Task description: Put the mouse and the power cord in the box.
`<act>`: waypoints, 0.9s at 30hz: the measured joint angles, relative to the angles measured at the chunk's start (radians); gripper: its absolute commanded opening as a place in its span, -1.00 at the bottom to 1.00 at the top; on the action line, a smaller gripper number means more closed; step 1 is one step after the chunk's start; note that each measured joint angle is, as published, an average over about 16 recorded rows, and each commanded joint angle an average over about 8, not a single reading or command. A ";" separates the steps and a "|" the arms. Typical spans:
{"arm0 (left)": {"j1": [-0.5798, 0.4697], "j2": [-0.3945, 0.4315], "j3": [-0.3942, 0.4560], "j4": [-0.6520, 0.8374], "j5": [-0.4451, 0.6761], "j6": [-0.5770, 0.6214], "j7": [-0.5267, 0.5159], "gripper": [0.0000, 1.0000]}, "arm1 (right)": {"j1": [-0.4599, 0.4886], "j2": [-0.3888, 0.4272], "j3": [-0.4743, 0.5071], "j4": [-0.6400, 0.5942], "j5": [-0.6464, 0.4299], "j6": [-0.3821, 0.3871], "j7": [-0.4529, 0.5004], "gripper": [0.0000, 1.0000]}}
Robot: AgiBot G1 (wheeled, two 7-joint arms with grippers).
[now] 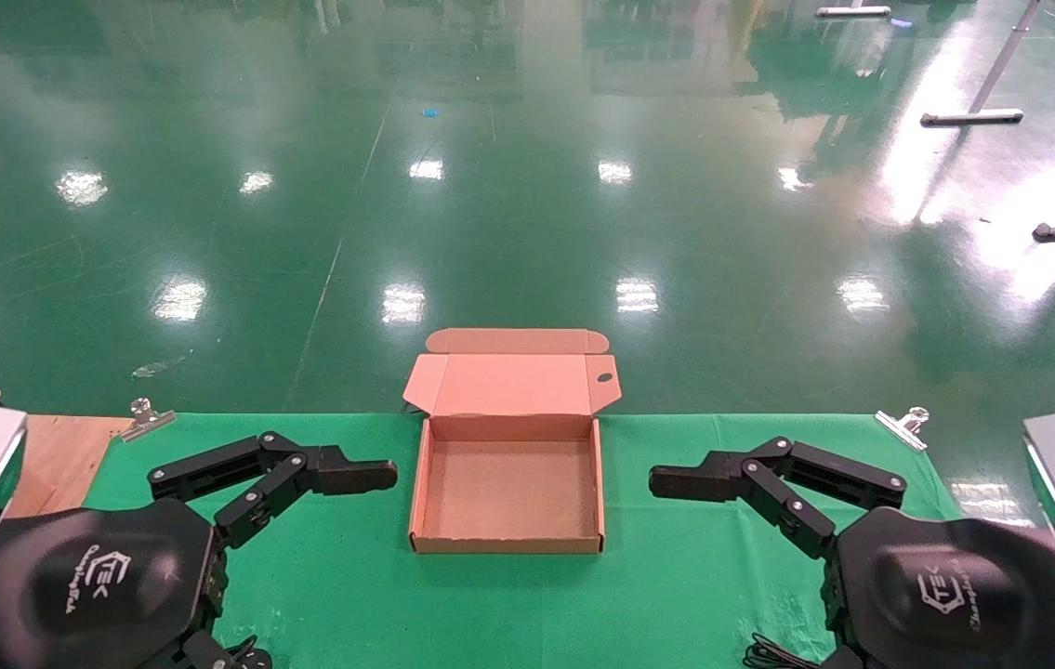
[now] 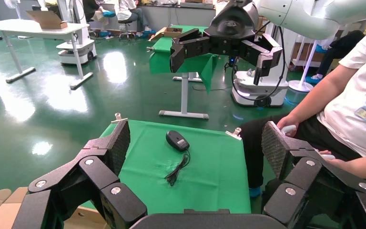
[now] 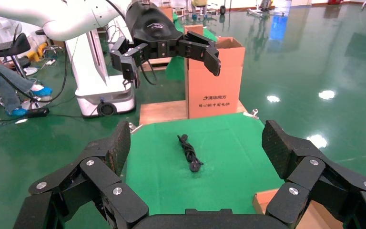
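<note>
Head view: the box (image 1: 507,491) lies lid-open at frame centre on the green desk (image 1: 676,576), left pincer (image 1: 385,474) and right pincer (image 1: 662,482) flanking it.

Left wrist view: the mouse (image 2: 177,140) lies mid-frame between wide-open, empty fingers (image 2: 118,145).

Right wrist view: the power cord (image 3: 189,152) lies centre between spread, empty fingers (image 3: 279,145).

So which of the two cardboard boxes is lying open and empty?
The shallow box between both grippers: lid folded back, nothing inside. The tall printed carton stands upright beyond the table.
</note>
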 measured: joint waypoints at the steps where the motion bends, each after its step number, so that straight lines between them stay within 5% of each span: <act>1: 0.000 0.000 0.000 0.000 0.000 0.000 0.000 1.00 | 0.000 0.000 0.000 0.000 0.000 0.000 0.000 1.00; 27: 0.000 0.000 0.000 0.000 0.000 0.000 0.000 1.00 | 0.000 0.000 0.000 0.000 0.000 0.000 0.000 1.00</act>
